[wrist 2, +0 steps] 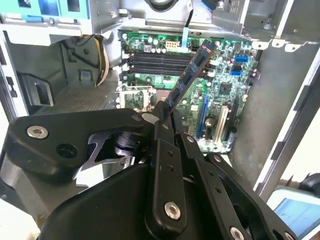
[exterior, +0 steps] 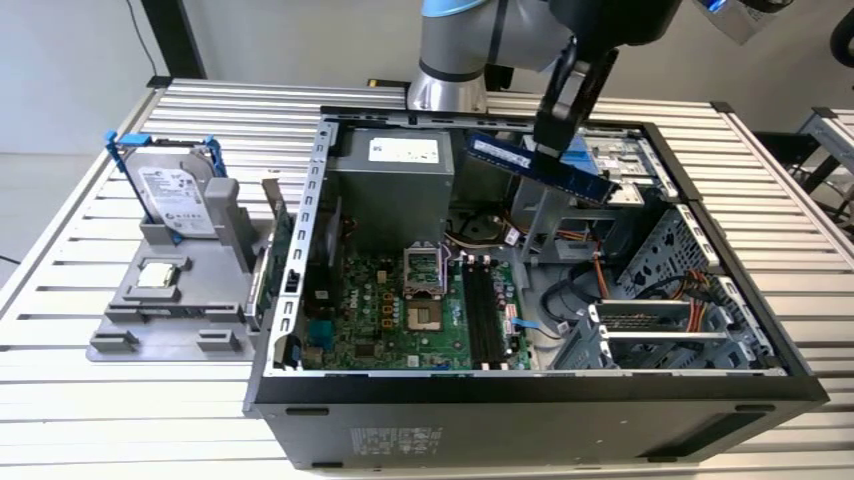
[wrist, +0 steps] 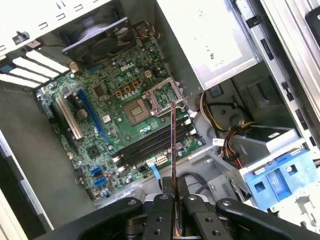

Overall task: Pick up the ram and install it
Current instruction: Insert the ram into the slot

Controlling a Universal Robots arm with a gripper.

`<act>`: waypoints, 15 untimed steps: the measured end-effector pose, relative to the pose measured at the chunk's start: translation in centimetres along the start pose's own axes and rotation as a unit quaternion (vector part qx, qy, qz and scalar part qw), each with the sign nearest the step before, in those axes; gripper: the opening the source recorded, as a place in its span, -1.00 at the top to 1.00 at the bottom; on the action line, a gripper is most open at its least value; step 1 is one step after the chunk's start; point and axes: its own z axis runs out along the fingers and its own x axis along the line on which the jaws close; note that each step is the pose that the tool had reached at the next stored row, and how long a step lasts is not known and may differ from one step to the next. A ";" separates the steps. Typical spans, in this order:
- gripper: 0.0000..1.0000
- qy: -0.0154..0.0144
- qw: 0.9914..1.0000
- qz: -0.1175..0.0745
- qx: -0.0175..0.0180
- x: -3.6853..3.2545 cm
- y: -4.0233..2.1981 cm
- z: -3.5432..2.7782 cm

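Observation:
My gripper (exterior: 551,138) is shut on the ram (exterior: 541,165), a long thin stick with black chips, and holds it tilted in the air above the open computer case (exterior: 534,385). The stick hangs over the back right part of the case in the exterior view, well above the motherboard (exterior: 387,320). In the second wrist view the ram (wrist 2: 191,75) sticks out from my gripper (wrist 2: 163,114) toward the black memory slots (wrist 2: 160,60). In the first wrist view the ram (wrist: 173,145) shows edge-on, rising from my gripper (wrist: 174,199) across the memory slots (wrist: 145,146).
A silver hard drive in a blue frame (exterior: 174,188) stands on a grey holder (exterior: 167,310) at the exterior view's left, with a small square processor chip (exterior: 160,272) in front. Inside the case are the power supply (exterior: 394,170), the processor socket (exterior: 420,272), cables and a drive cage (exterior: 667,320).

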 end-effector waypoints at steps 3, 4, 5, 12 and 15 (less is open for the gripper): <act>1.00 -0.001 1.000 0.027 0.000 0.00 0.00 0.00; 1.00 -0.001 0.999 0.035 0.000 0.00 0.00 0.00; 1.00 -0.002 0.999 0.044 0.001 0.00 0.00 0.00; 1.00 -0.004 0.995 0.104 0.001 0.00 0.00 0.01; 1.00 -0.005 0.991 0.130 0.002 0.00 0.00 0.01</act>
